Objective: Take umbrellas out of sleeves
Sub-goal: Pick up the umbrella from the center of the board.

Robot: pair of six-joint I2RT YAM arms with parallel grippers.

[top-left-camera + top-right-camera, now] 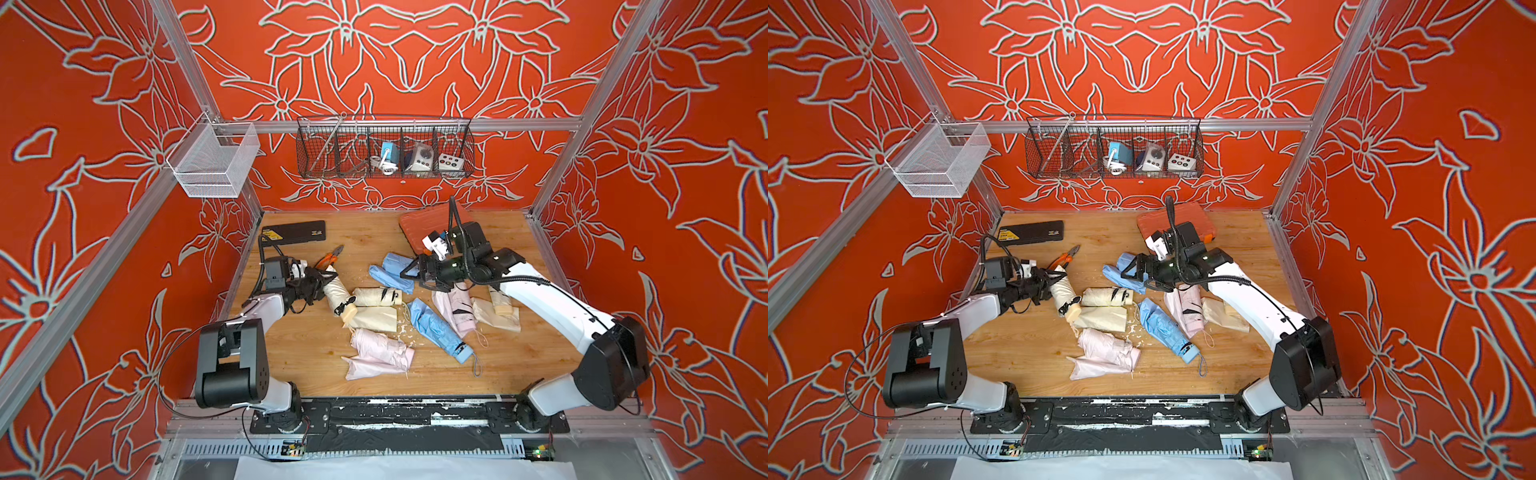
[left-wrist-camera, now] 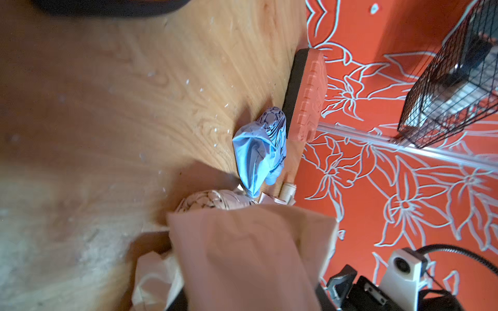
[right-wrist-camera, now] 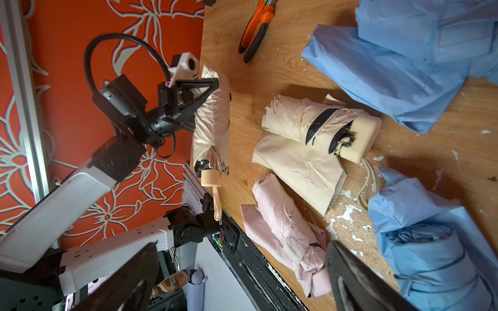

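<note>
Left jaws tight, right jaws wide.

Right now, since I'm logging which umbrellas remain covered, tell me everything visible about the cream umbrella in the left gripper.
The cream umbrella is almost wholly inside its smooth, faintly shiny cream sleeve; only the stubby cream handle, a black collar and a dangling wrist cord stick out. The left gripper clamps the sleeve's far end near the orange-handled pliers. It slants, handle toward another cream umbrella; table contact is unclear.

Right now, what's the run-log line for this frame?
left gripper: shut on cream sleeve | right gripper: open, empty | cream umbrella: inside sleeve
</note>
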